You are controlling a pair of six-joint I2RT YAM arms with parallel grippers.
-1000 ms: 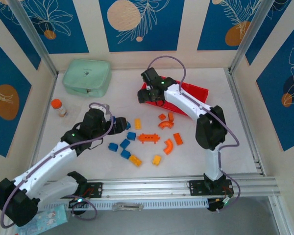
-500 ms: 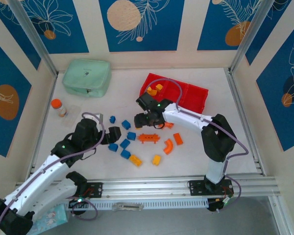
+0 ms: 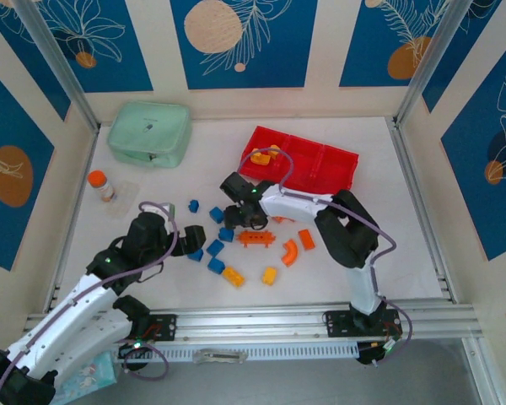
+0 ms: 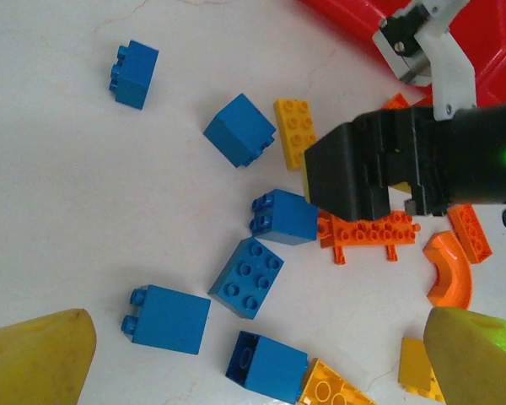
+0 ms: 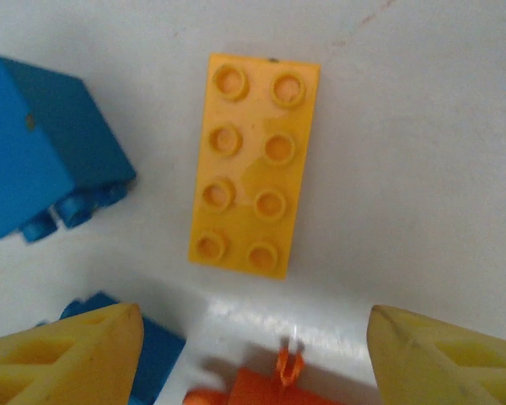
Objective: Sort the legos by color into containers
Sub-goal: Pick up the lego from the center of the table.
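Observation:
The red tray [image 3: 333,169] lies at the back with yellow bricks [image 3: 261,156] in its left compartment. My right gripper [image 3: 240,215] hangs open, low over a flat yellow eight-stud brick [image 5: 253,164], which lies just beyond its fingertips [image 5: 67,354]. A blue brick [image 5: 42,160] sits left of it and an orange piece [image 5: 270,390] is near. My left gripper [image 3: 194,239] is open above several blue bricks [image 4: 246,277], nothing between its fingers [image 4: 42,359]. Orange pieces [image 3: 255,239] and an orange arch [image 3: 288,251] lie to the right. Two yellow bricks [image 3: 233,276] lie nearer the front.
A mint-green zip case [image 3: 149,132] sits at the back left and an orange-capped bottle [image 3: 99,184] stands at the left. The right arm's black wrist [image 4: 379,169] reaches across the bricks. A metal rail [image 3: 261,321] runs along the front edge.
My right gripper left the tray and came down toward the near left, over the flat yellow brick. The left arm pulled back toward the front, away from the blue bricks.

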